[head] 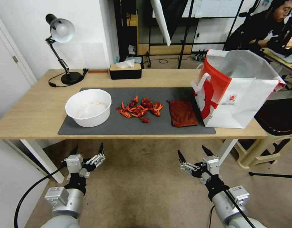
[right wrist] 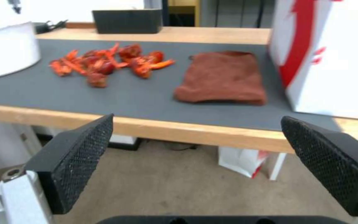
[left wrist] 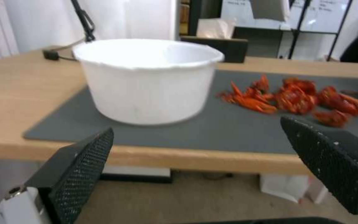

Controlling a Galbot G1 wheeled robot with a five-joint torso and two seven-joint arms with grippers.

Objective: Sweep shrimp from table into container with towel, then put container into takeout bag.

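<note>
Both grippers low — towel (head: pixel 182 113) lies lengthwise front-to-back on table (head: pixel 32 107).

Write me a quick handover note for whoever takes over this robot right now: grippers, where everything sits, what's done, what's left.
Left gripper: open, empty, below the table's near edge, in front of the container.
Right gripper: open, empty, below the edge, in front of the towel.
On the table mat: container upright at the robot's left, no shrimp inside; shrimp piled in the middle; towel lying flat to their right; takeout bag standing open at the far right.
Done: nothing yet.
Left: pick up towel, sweep shrimp into container, put container into bag.
</note>
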